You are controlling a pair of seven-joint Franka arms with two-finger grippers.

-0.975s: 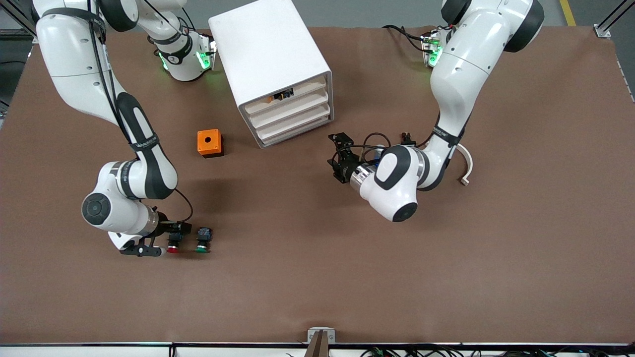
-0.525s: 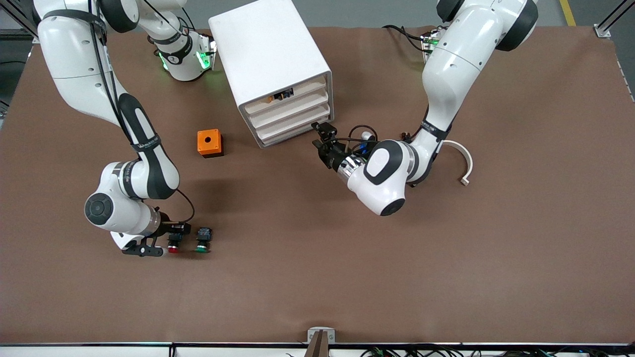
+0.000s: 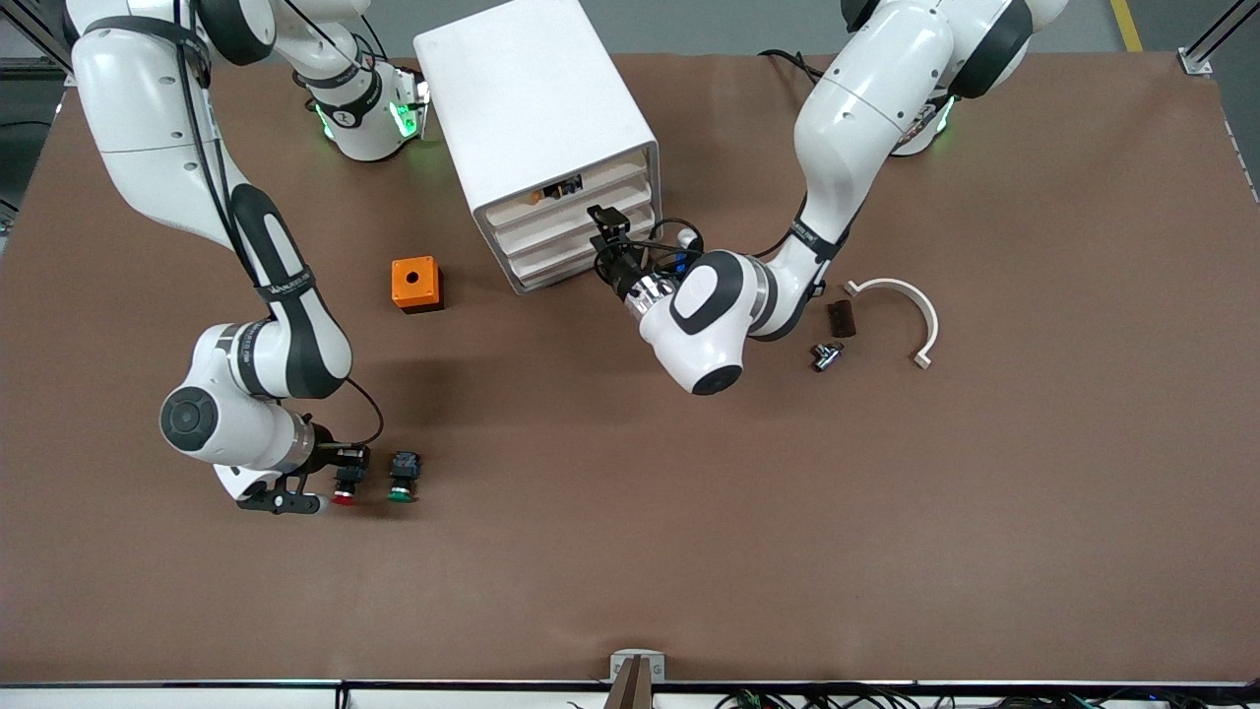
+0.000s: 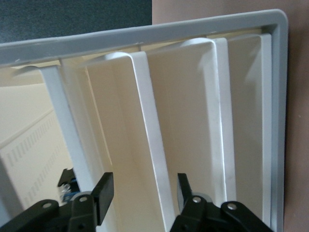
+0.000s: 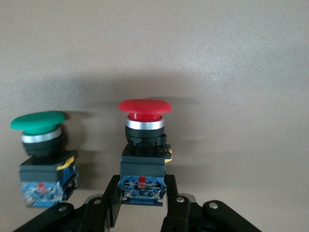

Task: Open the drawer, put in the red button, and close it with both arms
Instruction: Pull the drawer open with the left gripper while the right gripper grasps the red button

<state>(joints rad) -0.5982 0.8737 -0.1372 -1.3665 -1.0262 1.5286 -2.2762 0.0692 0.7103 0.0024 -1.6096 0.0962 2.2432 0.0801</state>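
The white cabinet stands toward the arms' bases, its stacked drawers facing the front camera. My left gripper is open at the drawer fronts. In the left wrist view it has one drawer's white front lip between its fingers. The red button lies on the table near the front, beside the green button. My right gripper is shut on the red button's blue base. The right wrist view shows this grip, the red button and the green button.
An orange cube with a round hole sits beside the cabinet toward the right arm's end. A white curved piece, a small dark block and a small metal part lie toward the left arm's end.
My left arm has swung toward the cabinet and brought its gripper up to the drawer fronts, uncovering the small parts. My right gripper has stayed at the red button.
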